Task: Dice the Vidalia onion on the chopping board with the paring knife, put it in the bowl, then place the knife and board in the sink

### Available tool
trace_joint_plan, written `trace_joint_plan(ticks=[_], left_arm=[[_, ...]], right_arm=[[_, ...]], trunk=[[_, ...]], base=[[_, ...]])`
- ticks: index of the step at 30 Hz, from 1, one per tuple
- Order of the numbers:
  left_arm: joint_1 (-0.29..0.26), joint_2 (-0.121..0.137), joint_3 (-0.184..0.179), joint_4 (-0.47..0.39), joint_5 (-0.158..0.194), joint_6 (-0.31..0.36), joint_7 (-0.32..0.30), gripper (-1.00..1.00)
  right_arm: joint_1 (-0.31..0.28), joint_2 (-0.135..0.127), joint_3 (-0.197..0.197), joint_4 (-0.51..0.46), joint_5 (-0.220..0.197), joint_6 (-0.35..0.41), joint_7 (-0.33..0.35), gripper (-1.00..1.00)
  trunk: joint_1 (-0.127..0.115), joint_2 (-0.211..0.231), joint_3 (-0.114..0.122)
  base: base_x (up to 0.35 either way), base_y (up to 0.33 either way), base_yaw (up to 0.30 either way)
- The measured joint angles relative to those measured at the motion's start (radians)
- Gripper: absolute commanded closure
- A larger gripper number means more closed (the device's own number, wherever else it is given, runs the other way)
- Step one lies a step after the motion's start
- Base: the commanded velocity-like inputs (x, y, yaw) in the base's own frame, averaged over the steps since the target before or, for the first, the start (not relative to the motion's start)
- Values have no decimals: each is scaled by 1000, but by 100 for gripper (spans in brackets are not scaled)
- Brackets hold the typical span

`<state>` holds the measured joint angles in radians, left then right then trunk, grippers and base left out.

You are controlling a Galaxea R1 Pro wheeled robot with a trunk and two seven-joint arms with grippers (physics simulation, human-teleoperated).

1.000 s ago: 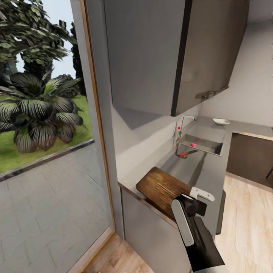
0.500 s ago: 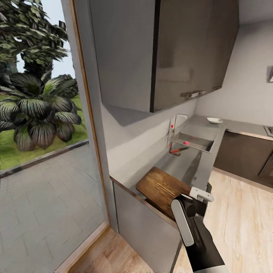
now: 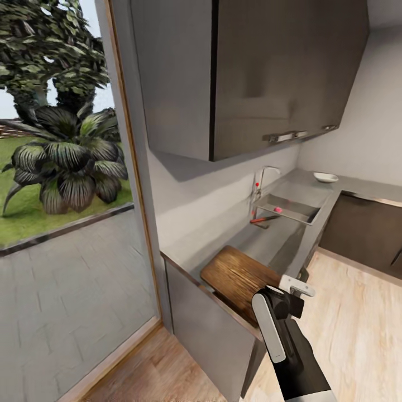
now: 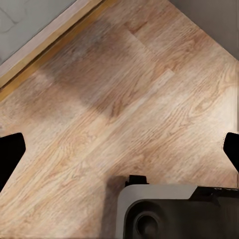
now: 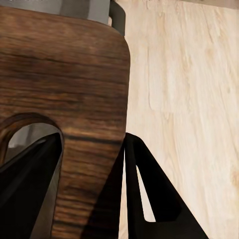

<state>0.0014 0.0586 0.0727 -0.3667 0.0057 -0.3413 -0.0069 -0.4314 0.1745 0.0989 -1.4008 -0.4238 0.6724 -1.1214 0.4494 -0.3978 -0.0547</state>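
Gripping the board by its slot end over the countertop edge, the right gripper hides that corner — left gripper spread wide above floor, knife faint beside the sink.

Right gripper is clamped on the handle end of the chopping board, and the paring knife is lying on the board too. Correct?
Not quite. The right gripper does grip the chopping board at its slot-handle end, as the right wrist view shows. But the paring knife is not on the board: in the head view it lies on the countertop beside the sink, far from the board.
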Motion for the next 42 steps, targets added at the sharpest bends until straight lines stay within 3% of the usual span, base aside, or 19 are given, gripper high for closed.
trace_joint_plan(ticks=[24, 30, 42], left_arm=[[0, -2, -2, 2, -1, 1, 0, -100], [0, -2, -2, 9, -2, 0, 0, -100], [0, -2, -2, 15, -3, 0, 0, -100]], right_arm=[[0, 0, 0, -2, 0, 13, 1, 100], [0, 0, 36, -26, 1, 31, 2, 100], [0, 0, 43, -32, 1, 42, 2, 100]], trunk=[[0, 0, -18], [0, 0, -22], [0, 0, -31]], base=[[-1, -252, 218], [0, -280, 226], [-20, -281, 226]])
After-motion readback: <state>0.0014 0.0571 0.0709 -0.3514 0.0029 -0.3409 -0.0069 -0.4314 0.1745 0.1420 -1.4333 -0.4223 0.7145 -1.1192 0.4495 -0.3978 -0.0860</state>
